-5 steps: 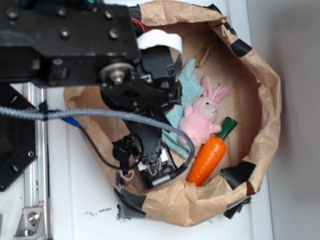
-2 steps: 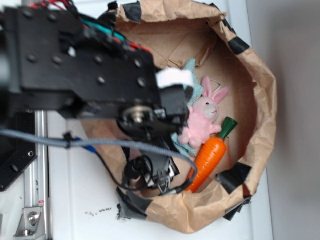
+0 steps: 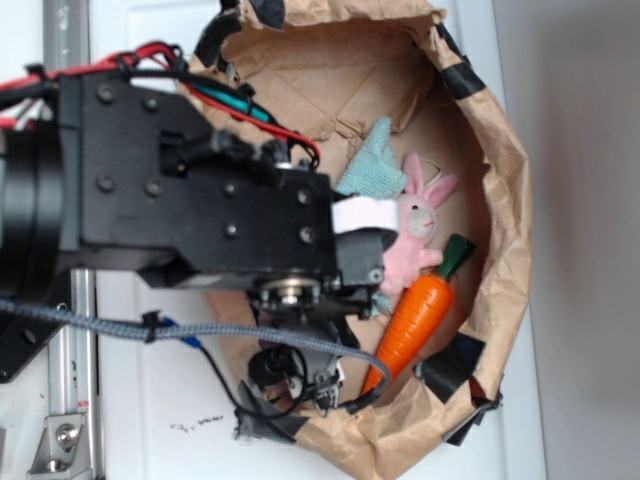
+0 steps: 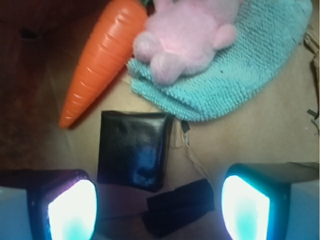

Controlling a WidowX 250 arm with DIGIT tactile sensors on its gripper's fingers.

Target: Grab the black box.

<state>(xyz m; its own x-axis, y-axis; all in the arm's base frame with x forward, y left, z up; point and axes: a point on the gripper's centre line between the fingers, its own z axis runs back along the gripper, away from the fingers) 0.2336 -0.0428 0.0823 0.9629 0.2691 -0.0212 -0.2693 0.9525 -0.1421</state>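
Two fingers (image 4: 72, 212) of mine are showing at the bottom corners of the wrist view, glowing pale, standing wide apart and holding nothing.

Item one: the black box (image 4: 134, 149), glossy, is lying on the brown paper floor just above and between my fingers, nearer the left one in that view, touching neither. In the exterior view it is hidden under my arm.

Item two: a small black patch (image 4: 181, 207) is lying on the paper beside the box's lower corner, between my fingers.

Item three: the orange carrot toy (image 4: 102, 57) is lying tilted beyond the box, its pointed end near the box's upper corner.

Item four: a pink plush bunny (image 4: 185, 35) is resting on a turquoise cloth (image 4: 240, 80), beside the carrot's thick end.

Item five: the brown paper bag (image 3: 505, 200), its rim rolled down and patched with black tape, is enclosing all of these. My gripper (image 3: 300, 385) is reaching down into it near its lower rim.

Item six: the white desk (image 3: 160, 400) is carrying the bag.
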